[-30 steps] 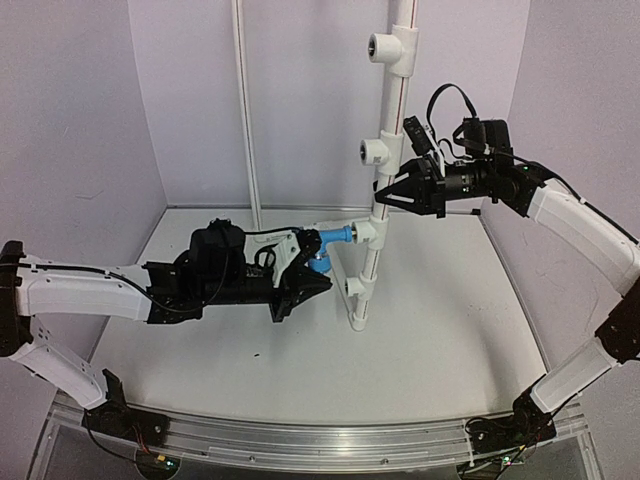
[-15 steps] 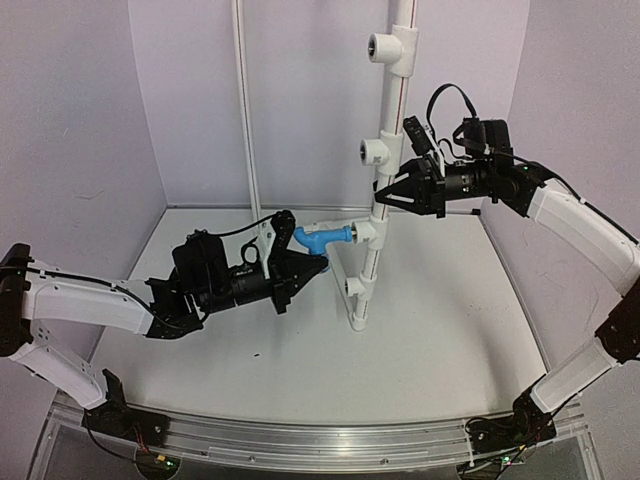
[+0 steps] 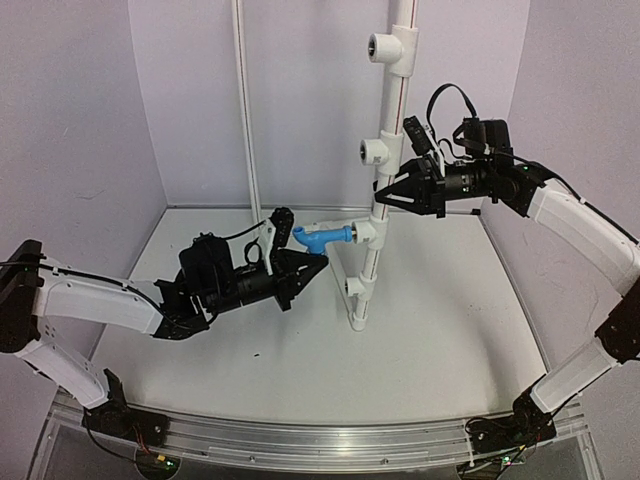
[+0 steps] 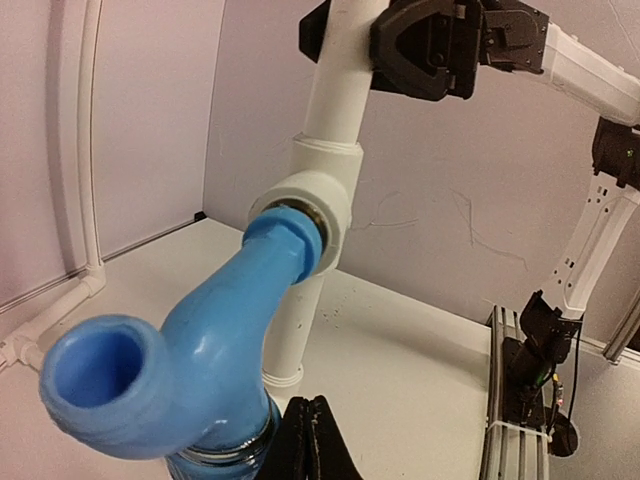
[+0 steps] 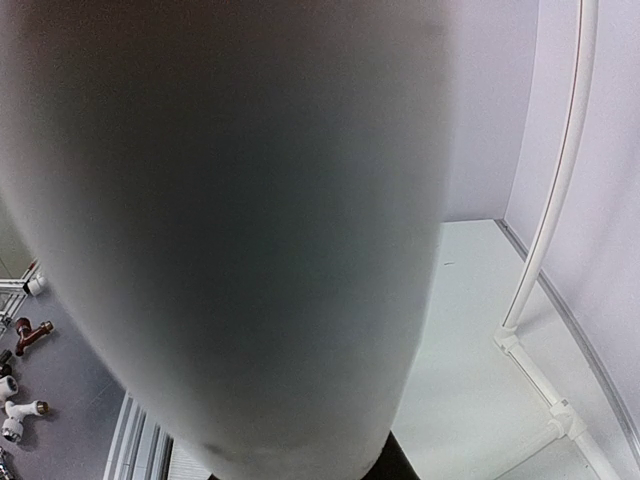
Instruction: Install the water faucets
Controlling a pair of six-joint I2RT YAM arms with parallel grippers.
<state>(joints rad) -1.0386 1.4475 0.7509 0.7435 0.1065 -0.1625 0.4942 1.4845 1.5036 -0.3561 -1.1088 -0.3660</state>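
So the blue tap (image 3: 325, 237) sits in the fitting (image 3: 365, 232) on the pipe (image 3: 392, 100), mid-scene. The left pincer (image 3: 308, 262) is pinched together and empty, just under it. The right pincer (image 3: 383, 192) is clamped on the pipe. If the tap's only loosely threaded, one upward bump could knock it crooked or out, imo.

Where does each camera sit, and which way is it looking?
Top external: above and behind the arm bases, looking down over the table; both arms, left gripper and right gripper show.
Left wrist: on the left wrist, facing the blue faucet in a white tee fitting; its shut fingertips show.
Right wrist: on the right wrist, filled by the white pipe it clamps; a dark finger edge shows.
Shared: top and left wrist both show faucet and right gripper.
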